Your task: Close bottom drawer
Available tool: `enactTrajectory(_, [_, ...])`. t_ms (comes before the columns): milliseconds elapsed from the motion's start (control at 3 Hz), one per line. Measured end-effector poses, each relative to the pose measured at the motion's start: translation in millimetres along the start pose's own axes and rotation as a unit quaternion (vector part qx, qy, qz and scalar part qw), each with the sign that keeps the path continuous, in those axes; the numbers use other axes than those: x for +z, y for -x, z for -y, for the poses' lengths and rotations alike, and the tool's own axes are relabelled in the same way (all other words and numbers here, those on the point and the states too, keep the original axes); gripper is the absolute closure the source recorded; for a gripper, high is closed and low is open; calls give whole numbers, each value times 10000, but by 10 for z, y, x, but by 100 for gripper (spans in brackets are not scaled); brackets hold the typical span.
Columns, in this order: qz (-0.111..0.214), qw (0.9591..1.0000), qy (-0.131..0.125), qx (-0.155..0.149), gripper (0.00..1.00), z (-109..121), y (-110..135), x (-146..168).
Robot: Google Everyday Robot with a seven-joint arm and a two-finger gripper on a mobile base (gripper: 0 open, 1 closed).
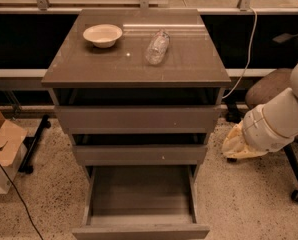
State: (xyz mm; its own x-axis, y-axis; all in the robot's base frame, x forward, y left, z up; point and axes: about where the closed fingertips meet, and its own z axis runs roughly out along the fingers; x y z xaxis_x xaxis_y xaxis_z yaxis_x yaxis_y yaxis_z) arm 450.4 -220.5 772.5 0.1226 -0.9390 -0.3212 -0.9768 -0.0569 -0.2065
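The grey-brown cabinet (136, 66) has three drawers. The bottom drawer (141, 194) is pulled far out; its smooth grey floor shows and holds nothing, and its flat front (139, 232) lies at the lower edge of the view. The middle drawer (139, 154) and the top drawer (138, 118) stand slightly out. My white arm (279, 119) reaches in from the right. My gripper (235, 146), under a cream cover, hangs just right of the cabinet at the middle drawer's height, apart from the bottom drawer.
A cream bowl (103, 35) and a clear plastic bottle lying on its side (156, 46) rest on the cabinet top. An office chair (284, 149) stands behind my arm on the right. A cardboard box (1, 144) and a cable lie on the floor at left.
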Motion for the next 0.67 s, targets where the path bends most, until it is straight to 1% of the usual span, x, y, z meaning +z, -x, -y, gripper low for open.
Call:
enactTrajectory(333, [233, 9982, 173, 528, 100, -35, -342, 453])
enactTrajectory(667, [231, 9982, 185, 525, 100, -38, -342, 463])
